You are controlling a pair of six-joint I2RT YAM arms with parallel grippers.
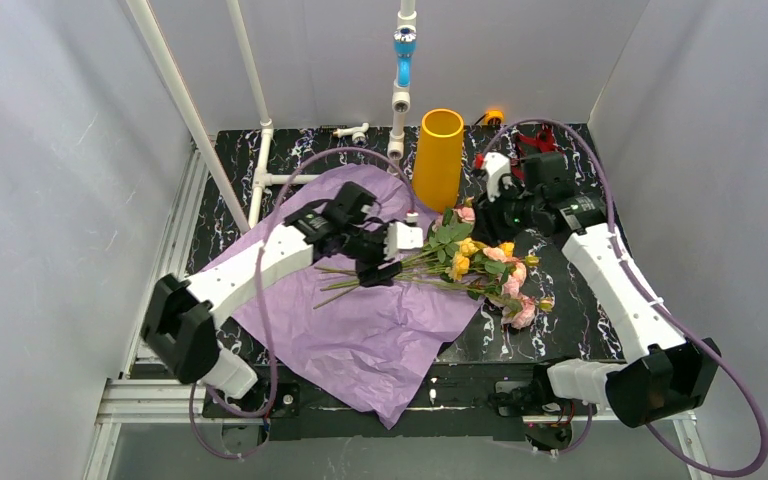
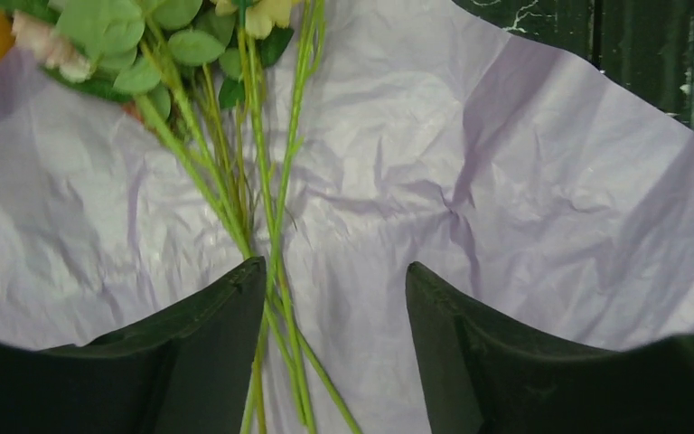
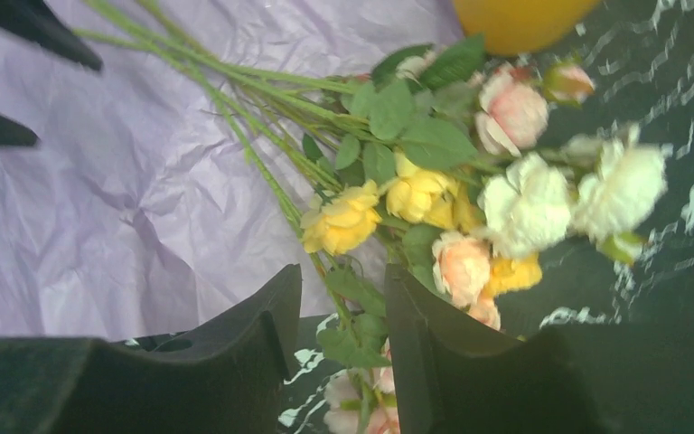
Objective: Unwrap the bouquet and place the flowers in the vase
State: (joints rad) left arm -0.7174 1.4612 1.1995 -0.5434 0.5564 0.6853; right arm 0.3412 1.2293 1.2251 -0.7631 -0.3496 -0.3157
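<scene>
Two grippers are hovering over the unwrapped bunch. My left gripper (image 2: pixel 334 271) is standing with its jaws apart, and the thin green stems (image 2: pixel 271 226) are running up through the gap, hugging one finger and staying well clear of the other, so nothing is being pinched. Under and beyond those fingers the crinkled lilac paper (image 2: pixel 506 181) is lying spread flat. My right gripper (image 3: pixel 343 276) is also hanging with its jaws parted. A few leaves are showing in the narrow gap, and neither finger is pressing on them. Just ahead of its fingertips the flowers (image 3: pixel 416 194) are lying on their sides, with yellow, cream and peach heads spilling off the paper onto the dark marbled table (image 3: pixel 669 271). Farther ahead, past the blooms, the mustard-yellow vase (image 3: pixel 520 18) is standing.
</scene>
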